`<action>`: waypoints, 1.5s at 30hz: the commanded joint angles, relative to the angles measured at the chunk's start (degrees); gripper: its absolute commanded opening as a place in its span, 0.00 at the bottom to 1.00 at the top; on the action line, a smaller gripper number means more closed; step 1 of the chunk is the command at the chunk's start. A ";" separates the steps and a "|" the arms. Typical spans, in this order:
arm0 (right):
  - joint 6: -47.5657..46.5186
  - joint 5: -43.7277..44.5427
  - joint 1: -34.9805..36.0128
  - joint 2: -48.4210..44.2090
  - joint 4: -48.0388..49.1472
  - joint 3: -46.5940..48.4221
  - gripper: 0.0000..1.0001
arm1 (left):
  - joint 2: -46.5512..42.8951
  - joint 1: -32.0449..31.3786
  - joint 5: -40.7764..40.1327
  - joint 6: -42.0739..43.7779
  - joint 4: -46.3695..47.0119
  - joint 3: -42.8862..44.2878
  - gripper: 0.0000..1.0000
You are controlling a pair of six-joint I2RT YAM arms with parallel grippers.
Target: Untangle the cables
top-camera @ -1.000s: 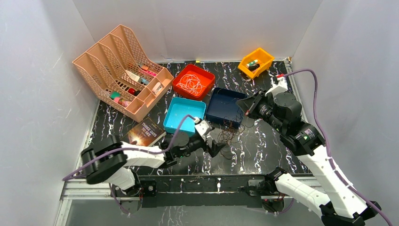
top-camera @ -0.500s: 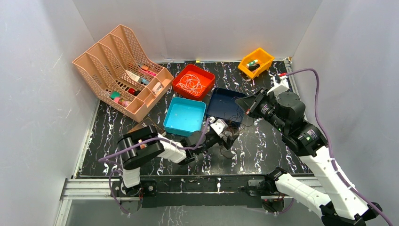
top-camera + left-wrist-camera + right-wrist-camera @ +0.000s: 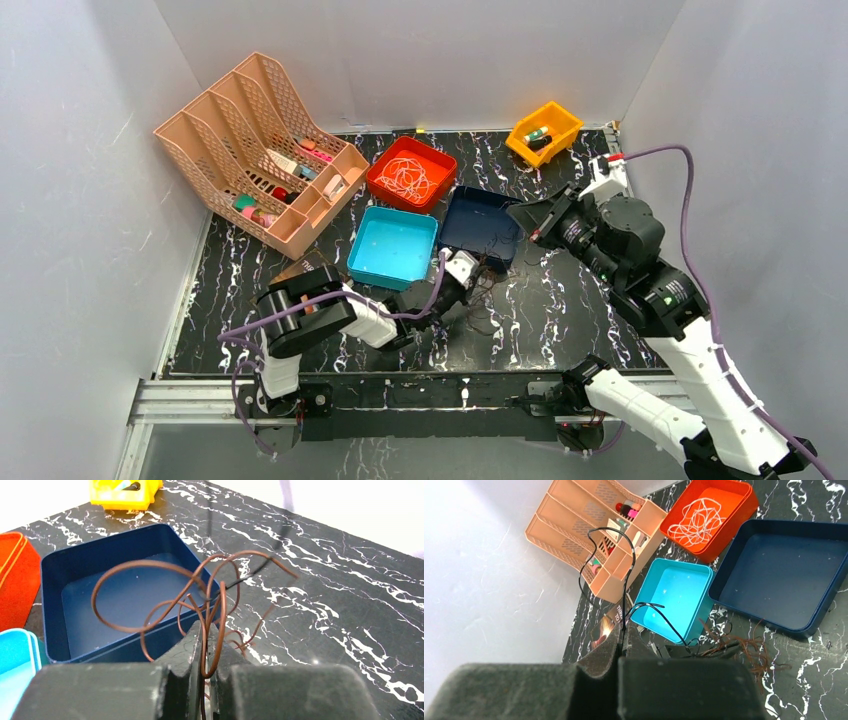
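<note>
A dark reddish-brown cable (image 3: 221,612) rises in loose loops from my left gripper (image 3: 205,627), which is shut on one of its strands. From above, this gripper (image 3: 475,288) sits low over the brown tangle (image 3: 492,283), just in front of the navy tray. My right gripper (image 3: 624,630) is shut on a thin black cable (image 3: 605,529) that loops up from the fingertips and trails down to the brown pile (image 3: 744,647). That gripper (image 3: 517,213) hangs above the navy tray's right edge. A white cable (image 3: 405,178) lies coiled in the red tray.
A pink file organizer (image 3: 260,150) stands at the back left, and a red tray (image 3: 440,160), a cyan tray (image 3: 393,245) and a navy tray (image 3: 470,218) sit mid-table. A yellow bin (image 3: 544,130) is at the back right. A book (image 3: 300,268) lies partly under my left arm.
My left arm swung right to the brown tangle and its open jaws shut on a strand. My right arm rose a little, still gripping the black cable.
</note>
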 commanded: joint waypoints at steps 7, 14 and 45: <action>-9.32 11.94 0.16 -1.58 -2.23 12.09 0.00 | -8.38 -0.23 -3.51 -3.66 -6.88 -3.91 0.00; -17.74 21.45 0.17 -2.12 -2.83 18.47 0.00 | -17.75 -0.39 -3.20 -8.73 -24.93 -6.62 0.00; -18.56 15.78 0.15 -2.59 0.80 15.70 0.00 | -43.29 -0.67 -7.19 -9.91 -49.52 -13.69 0.48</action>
